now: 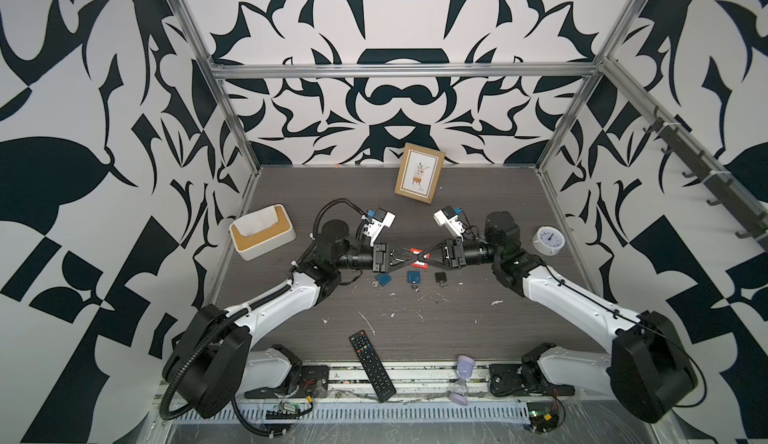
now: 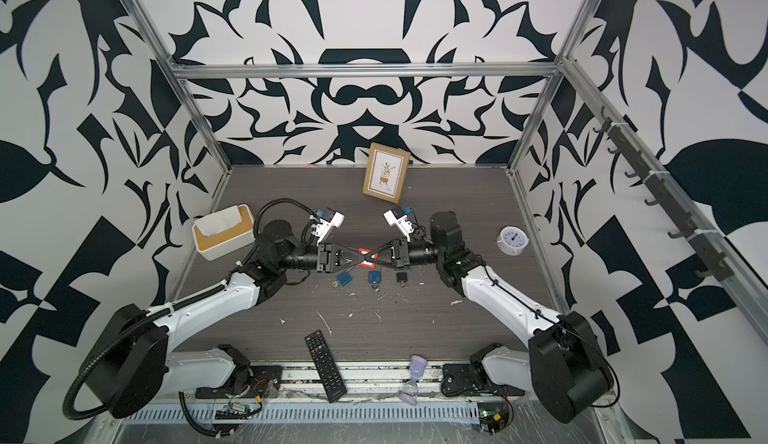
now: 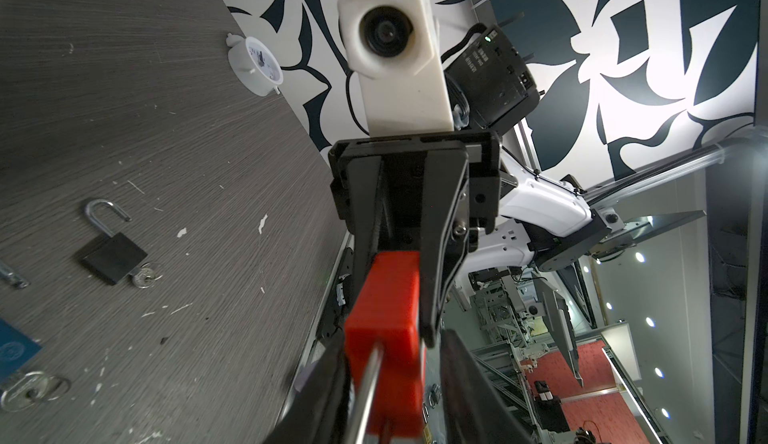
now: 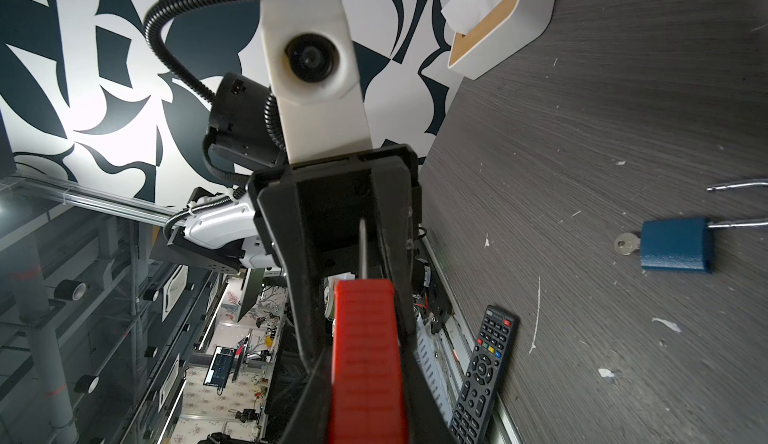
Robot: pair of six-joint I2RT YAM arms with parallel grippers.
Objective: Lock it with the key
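Observation:
A red padlock (image 1: pixel 418 254) hangs above the middle of the table in both top views, with my right gripper (image 4: pixel 365 400) shut on its body (image 4: pixel 365 338). Its steel shackle (image 3: pixel 365 388) points at my left gripper (image 3: pixel 392 400). That gripper's jaws flank the shackle end, one finger (image 3: pixel 320 384) against it and a gap beside the other. No key shows in the red padlock. On the table below lie a blue padlock (image 4: pixel 675 244) with a silver key (image 4: pixel 625 243) in it, a second blue padlock (image 1: pixel 412 276), and an open black padlock (image 3: pixel 112 257) with its key (image 3: pixel 143 276).
A tissue box (image 1: pixel 262 232) stands at the left. A picture frame (image 1: pixel 419 174) leans on the back wall. A small white clock (image 1: pixel 548 239) is at the right. A remote (image 1: pixel 372 365) and an hourglass (image 1: pixel 463 379) lie at the front edge.

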